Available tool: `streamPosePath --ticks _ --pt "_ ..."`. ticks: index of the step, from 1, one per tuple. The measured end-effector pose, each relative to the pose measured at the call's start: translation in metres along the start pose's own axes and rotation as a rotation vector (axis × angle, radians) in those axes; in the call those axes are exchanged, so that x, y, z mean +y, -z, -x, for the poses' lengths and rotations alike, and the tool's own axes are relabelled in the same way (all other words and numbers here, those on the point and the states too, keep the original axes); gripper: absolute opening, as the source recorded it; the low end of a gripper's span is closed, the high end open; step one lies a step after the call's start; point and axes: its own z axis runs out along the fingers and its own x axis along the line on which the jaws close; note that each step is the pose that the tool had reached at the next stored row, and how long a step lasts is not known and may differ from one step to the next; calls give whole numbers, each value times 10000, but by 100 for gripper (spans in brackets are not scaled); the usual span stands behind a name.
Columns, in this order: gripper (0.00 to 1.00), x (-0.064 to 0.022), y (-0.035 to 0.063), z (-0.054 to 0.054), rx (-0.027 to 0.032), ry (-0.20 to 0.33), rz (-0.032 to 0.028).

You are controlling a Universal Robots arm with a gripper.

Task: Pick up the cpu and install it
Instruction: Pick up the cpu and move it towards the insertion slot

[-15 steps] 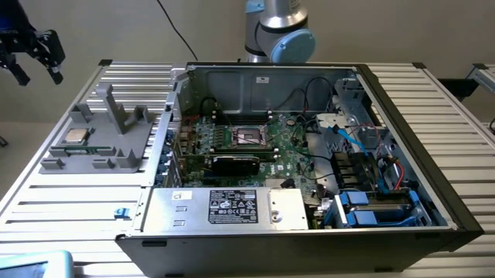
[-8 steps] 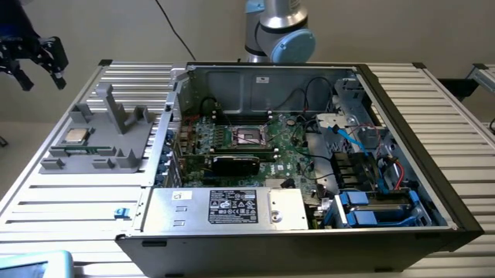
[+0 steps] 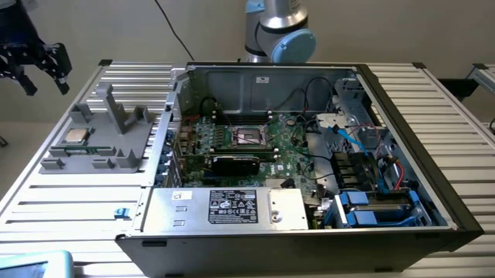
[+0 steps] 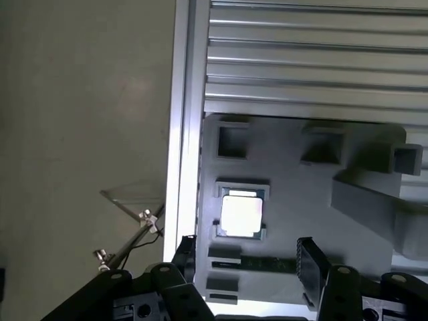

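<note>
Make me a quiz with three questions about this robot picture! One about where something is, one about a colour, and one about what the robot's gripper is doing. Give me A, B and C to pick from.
1. Where is the cpu?
A. In the computer's socket
B. On the grey holder beside the computer case
C. Lying on the floor

2. What colour is the cpu's top?
A. Shiny silver
B. Red
C. Green

3. What is the gripper doing?
A. Squeezing the cpu
B. Gripping a cable
C. Hanging open in the air, holding nothing

Answers:
1 B: the chip sits in a pocket of the holder, on the exterior view's left.
2 A: it gleams silvery white in the wrist view.
3 C: it is spread wide with nothing in it, up away from the holder.
</note>
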Motion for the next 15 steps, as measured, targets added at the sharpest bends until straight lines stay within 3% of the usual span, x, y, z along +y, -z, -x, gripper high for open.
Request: streamPosePath --ticks 6,15 --pt "72 -42 -109 14 40 -1 2" --pt "72 -72 -273 17 41 -1 2"
